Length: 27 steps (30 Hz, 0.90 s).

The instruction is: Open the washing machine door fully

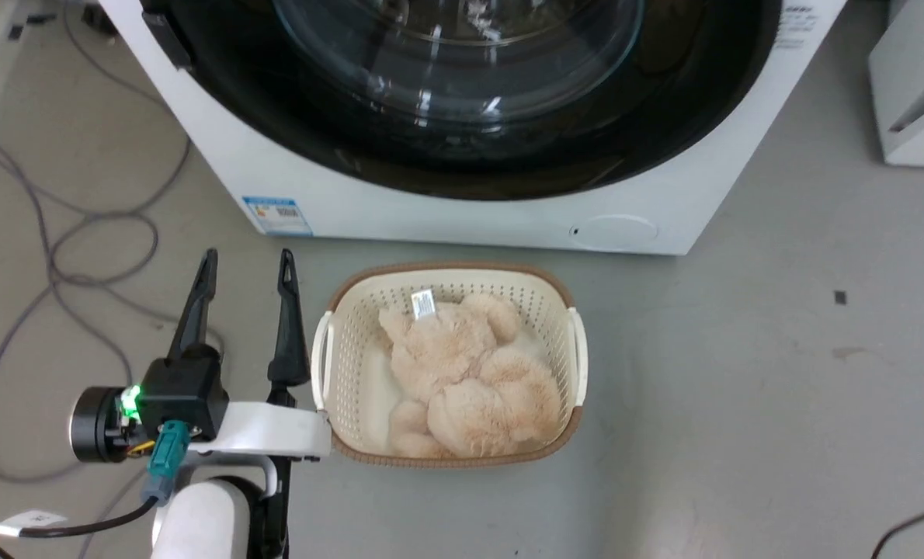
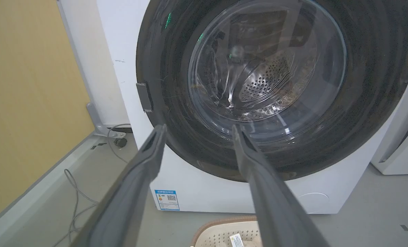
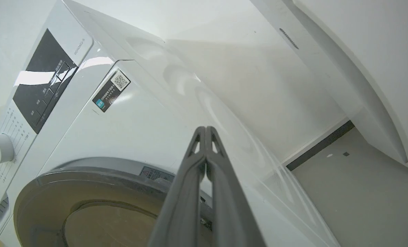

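Note:
The washing machine is a white box across the top of the head view. Its washing machine door, glossy black with a clear glass bowl, stands slightly ajar, its right edge off the front. My left gripper is open with nothing between its fingers, low in front of the machine's left corner and apart from it. In the left wrist view the left gripper points at the door, which has a small grey piece on its left rim. My right gripper is shut on nothing, beside the machine with the door's rim below.
A cream basket with a beige plush toy sits on the floor just right of my left gripper. Grey cables loop on the floor at the left. Another white appliance stands at the right. A yellow wall is left of the machine.

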{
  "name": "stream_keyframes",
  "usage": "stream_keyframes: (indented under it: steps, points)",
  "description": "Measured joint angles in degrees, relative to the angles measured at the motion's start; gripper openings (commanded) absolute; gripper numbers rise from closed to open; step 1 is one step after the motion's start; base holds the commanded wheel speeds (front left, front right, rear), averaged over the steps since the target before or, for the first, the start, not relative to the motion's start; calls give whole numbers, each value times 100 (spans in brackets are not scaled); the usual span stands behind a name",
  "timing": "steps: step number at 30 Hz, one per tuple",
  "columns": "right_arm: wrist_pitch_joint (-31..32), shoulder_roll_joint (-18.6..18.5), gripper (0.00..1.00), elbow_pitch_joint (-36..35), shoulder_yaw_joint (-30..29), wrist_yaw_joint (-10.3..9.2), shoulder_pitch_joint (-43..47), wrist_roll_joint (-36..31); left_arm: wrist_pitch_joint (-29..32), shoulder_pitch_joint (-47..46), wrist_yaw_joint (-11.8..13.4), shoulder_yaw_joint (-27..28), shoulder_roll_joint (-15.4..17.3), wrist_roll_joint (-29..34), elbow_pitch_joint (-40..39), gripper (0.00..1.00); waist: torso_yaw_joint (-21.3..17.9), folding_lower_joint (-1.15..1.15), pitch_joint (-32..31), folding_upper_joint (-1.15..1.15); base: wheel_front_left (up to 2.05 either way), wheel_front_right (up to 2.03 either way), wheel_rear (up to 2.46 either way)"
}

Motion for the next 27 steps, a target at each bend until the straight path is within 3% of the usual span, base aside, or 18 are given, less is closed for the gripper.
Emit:
stream_keyframes:
  steps: [14, 27]
  points:
    - [199, -416, 0, 995, 775, 0, -1515, 458, -175, -306, 138, -52, 0, -101, -77, 100, 215, 0, 595, 0, 0, 0, 0]
    - [610, -621, 0, 1464, 1615, 0, -2271, 1201, -321, -515, 258, -176, 0, -182, -92, 100, 388, 0, 950, 0, 0, 0, 0]
